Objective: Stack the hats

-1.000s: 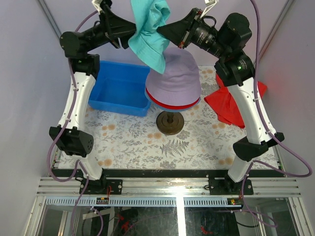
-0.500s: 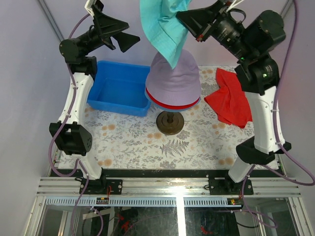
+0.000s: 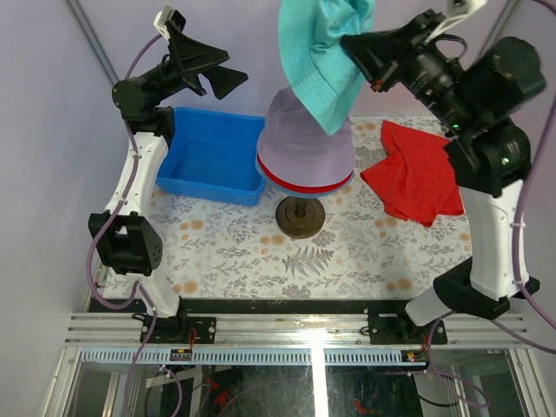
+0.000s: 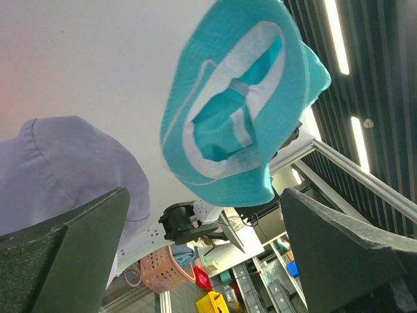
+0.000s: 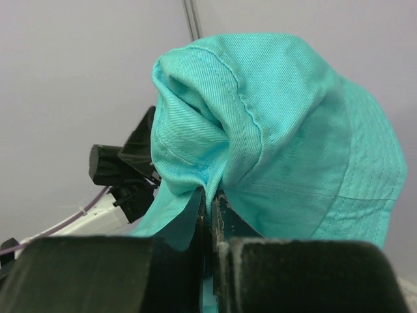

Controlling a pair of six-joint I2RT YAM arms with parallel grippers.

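A teal hat [image 3: 320,54] hangs high at the back, above the stack, with my right gripper [image 3: 352,43] shut on its cloth; the pinch shows in the right wrist view [image 5: 212,199]. Seen from the left wrist, the teal hat [image 4: 241,104] shows its open underside. Below it a pale lilac hat [image 3: 304,143] sits on top of a red hat [image 3: 276,178], of which only the brim edge shows. My left gripper [image 3: 221,71] stands open to the left of the teal hat, apart from it, holding nothing. A blue hat's brim edge shows below the red one.
A blue bin [image 3: 208,155] sits left of the stack. A flat red cloth [image 3: 415,174] lies to the right. A round dark stand base [image 3: 300,215] rests in front of the stack on the patterned table cover [image 3: 261,252].
My left gripper opened wide and came down a little. My right gripper carried the hat up and to the right.
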